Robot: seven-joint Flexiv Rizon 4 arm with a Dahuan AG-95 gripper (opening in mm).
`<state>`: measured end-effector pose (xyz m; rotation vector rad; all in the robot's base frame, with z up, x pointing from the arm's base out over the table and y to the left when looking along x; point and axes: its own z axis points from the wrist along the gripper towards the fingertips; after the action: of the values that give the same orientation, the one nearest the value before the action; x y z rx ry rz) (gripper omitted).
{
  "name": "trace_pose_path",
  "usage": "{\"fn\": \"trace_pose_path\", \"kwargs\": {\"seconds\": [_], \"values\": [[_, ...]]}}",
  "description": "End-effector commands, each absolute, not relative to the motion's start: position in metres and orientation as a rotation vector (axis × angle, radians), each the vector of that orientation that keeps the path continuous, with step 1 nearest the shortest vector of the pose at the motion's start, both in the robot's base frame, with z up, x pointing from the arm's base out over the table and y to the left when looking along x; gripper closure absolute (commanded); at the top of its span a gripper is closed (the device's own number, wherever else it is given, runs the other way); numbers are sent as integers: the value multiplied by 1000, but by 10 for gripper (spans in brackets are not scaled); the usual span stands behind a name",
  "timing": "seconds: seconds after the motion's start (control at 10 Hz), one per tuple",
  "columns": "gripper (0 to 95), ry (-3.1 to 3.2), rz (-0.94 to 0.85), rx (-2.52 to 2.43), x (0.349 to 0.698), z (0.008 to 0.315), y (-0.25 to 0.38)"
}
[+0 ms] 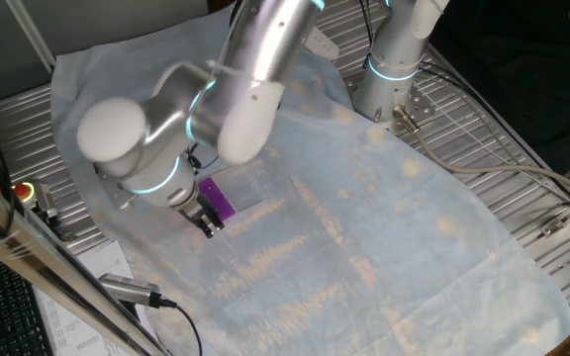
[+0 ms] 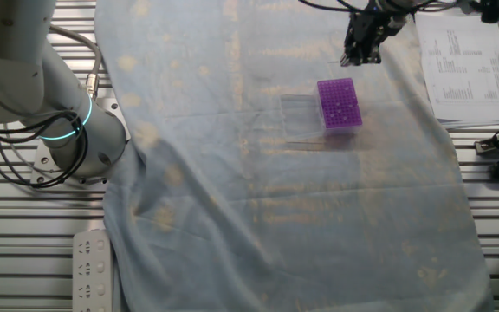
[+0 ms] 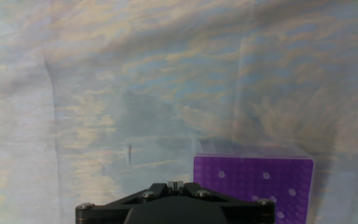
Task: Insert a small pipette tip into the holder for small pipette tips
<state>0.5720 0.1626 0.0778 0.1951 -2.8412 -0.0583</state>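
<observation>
One purple holder for small pipette tips (image 2: 337, 104) lies on the pale cloth (image 2: 301, 217), in the upper right part of the other fixed view. In the hand view it sits at the lower right of the frame, with some pale dots on its top. The gripper's tip is just left of the holder in that view, apart from it. Its fingers are closed. A thin dark mark on the cloth, left of the holder in the hand view, is too small to identify.
</observation>
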Motion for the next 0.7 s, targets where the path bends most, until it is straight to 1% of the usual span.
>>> {"fn": "trace_pose_path", "kwargs": {"seconds": [0.1, 0.7], "values": [[950, -2819, -51, 186, 573, 75, 163], [950, -2815, -62, 294, 574, 75, 164]]}}
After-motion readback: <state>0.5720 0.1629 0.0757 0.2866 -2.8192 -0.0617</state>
